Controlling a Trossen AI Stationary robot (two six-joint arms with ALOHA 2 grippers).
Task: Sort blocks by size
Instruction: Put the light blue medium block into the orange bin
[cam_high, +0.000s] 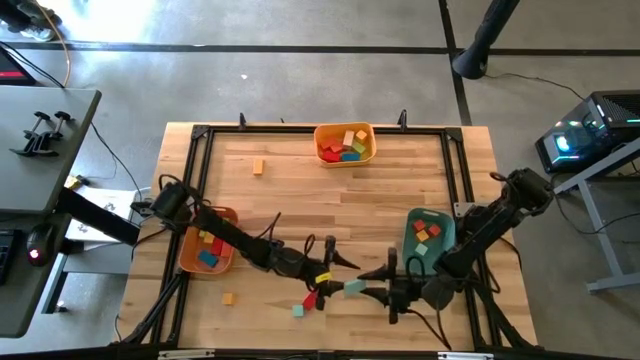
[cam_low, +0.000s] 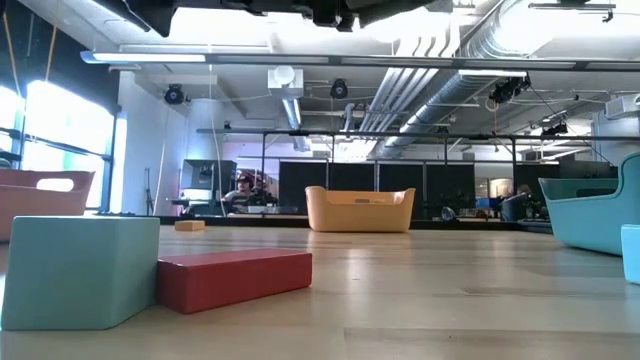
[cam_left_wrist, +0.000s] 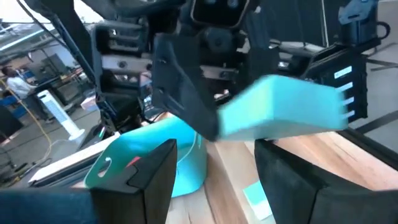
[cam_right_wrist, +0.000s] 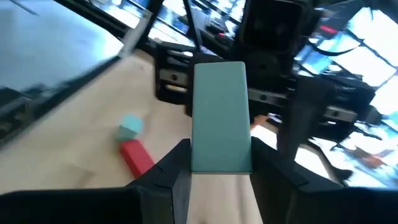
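Holding teal bar (cam_right_wrist: 219, 115) clamped in right gripper (cam_right_wrist: 217, 163); facing it, left gripper (cam_left_wrist: 214, 163), fingers apart, near teal tray (cam_high: 428, 238)

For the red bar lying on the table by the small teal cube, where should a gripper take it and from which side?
Grip the red bar across its two long side faces, near mid-length, coming straight down from above. It lies flat on the table, so its narrow width suits the jaws. One end sits against the small teal cube, so stay toward the free end.
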